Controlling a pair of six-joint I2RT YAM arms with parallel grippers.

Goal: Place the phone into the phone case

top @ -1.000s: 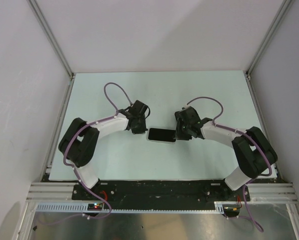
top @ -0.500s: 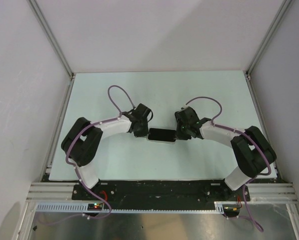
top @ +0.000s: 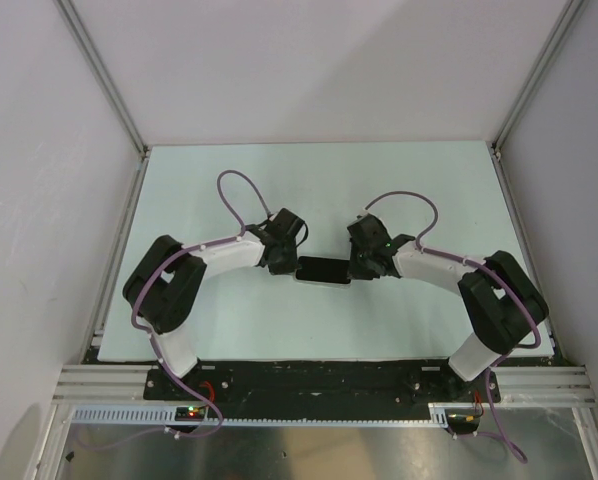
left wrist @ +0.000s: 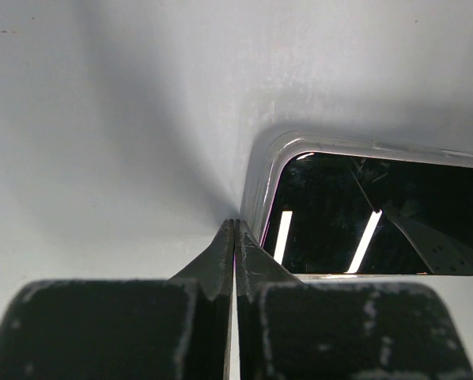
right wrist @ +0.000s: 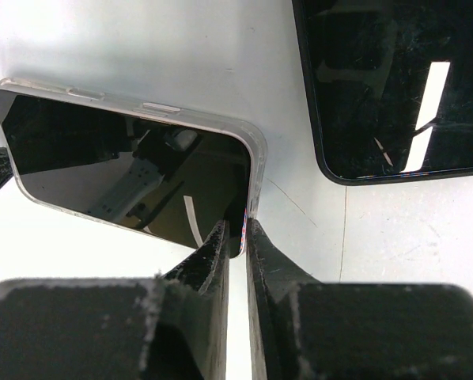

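Where right fingers point(right wrist: 213, 255) overlap, the phone's point(right wrist: 126, 178) corner hides.

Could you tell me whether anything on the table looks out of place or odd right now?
One oddity: the right wrist view shows a second black glossy slab lying bare beside the phone in its clear case, yet the top view shows only one; I cannot tell what it is.

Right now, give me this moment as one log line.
phone inside case | left gripper shut at corner | right gripper at corner, grip unclear
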